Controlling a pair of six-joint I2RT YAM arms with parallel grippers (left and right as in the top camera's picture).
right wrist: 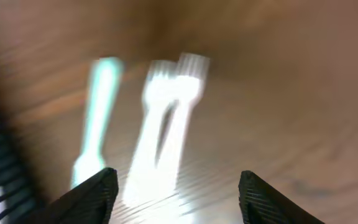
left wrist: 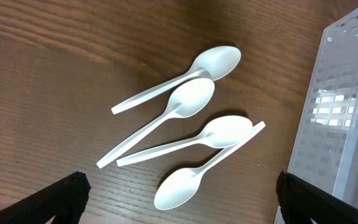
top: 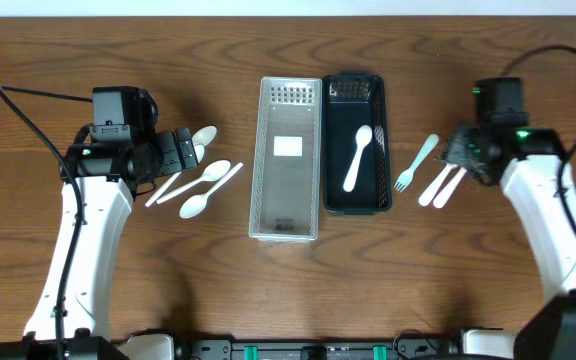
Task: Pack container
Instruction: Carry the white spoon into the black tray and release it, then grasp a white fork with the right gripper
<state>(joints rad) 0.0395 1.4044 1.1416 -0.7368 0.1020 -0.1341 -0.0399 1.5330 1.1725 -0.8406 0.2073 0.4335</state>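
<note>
Packing so far: one white plastic spoon [top: 357, 160] lies inside the black rectangular plastic tray [top: 338, 150], bowl toward 12 o'clock.
Neighbouring container: the pale perforated plastic basket [top: 286, 215] sits touching the black tray at its 9 o'clock side. It holds nothing but what looks like a white label on its floor.
Left to pack, spoons: four loose white plastic spoons [left wrist: 194, 99] lie in an overlapping fan on the wooden table [top: 288, 290], at 9 o'clock of the basket.
Left to pack, forks: a pale green plastic fork [top: 419, 161] and two white plastic forks [top: 444, 185] lie side by side at 3 o'clock of the black tray.
Progress judged: early; by my count one piece of eight is in and seven are on the table.
Left gripper [left wrist: 182, 186]: fingers spread wide, holding nothing and touching nothing, hovering over the spoon cluster near the basket's edge.
Right gripper [right wrist: 176, 186]: its wrist view is blurred, yet the fingers show well apart with nothing between them. It hangs above the forks, touching nothing.
</note>
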